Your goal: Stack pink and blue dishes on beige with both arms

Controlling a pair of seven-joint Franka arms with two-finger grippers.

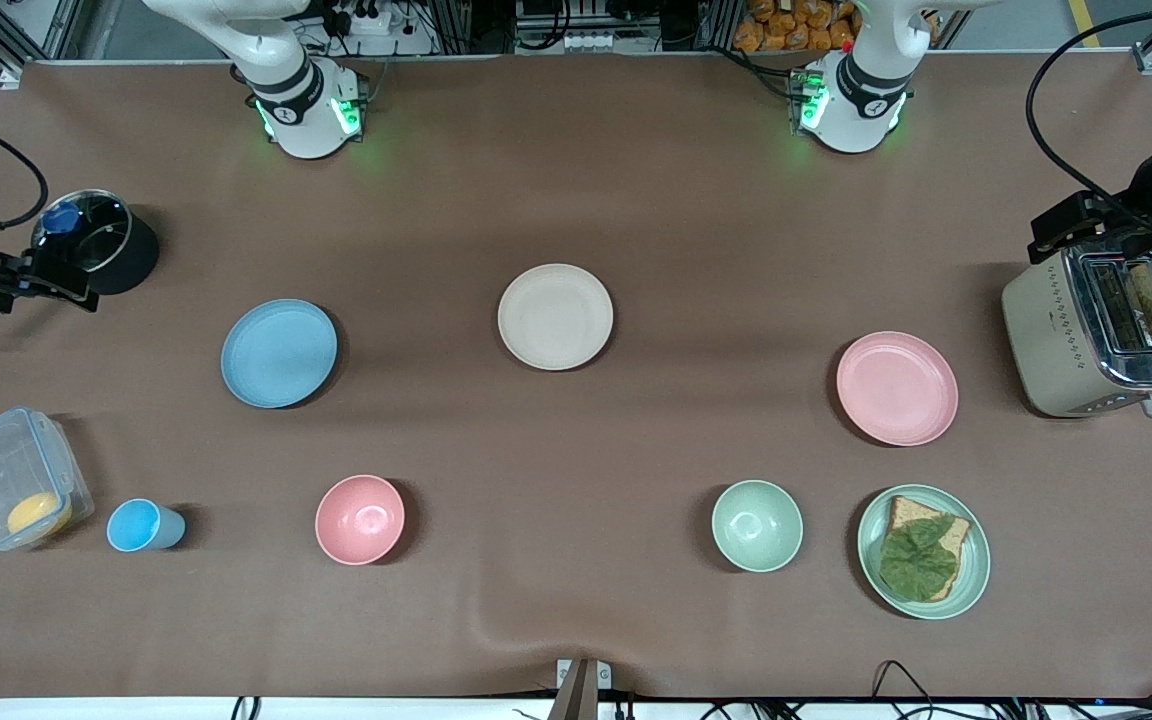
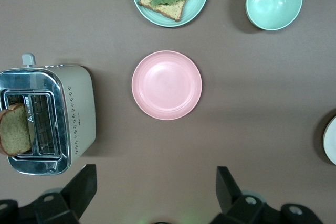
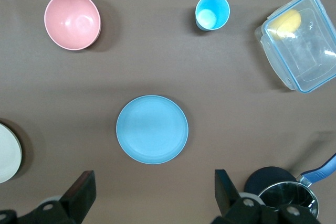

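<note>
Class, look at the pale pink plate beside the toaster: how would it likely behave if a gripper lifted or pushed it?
The pink plate looks stiff and probably light: thin, matte, shallow. Lying flat, it should slide, not roll or tip. Its low rim offers little to pinch, so it may slip.

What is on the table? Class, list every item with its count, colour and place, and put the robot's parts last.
blue plate: 1, light blue, toward the right arm's end.
beige plate: 1, cream, mid-table.
pink plate: 1, pale pink, toward the left arm's end.
pink bowl: 1, pink, nearer the front camera than the blue plate.
green bowl: 1, pale green, beside the green plate.
green plate: 1, pale green, holds bread with a leaf.
blue cup: 1, blue, beside the clear box.
clear box: 1, holds something yellow.
pot: 1, black.
toaster: 1, cream, bread inside.
left gripper: open, above the table near the pink plate.
right gripper: open, above the table near the blue plate.
</note>
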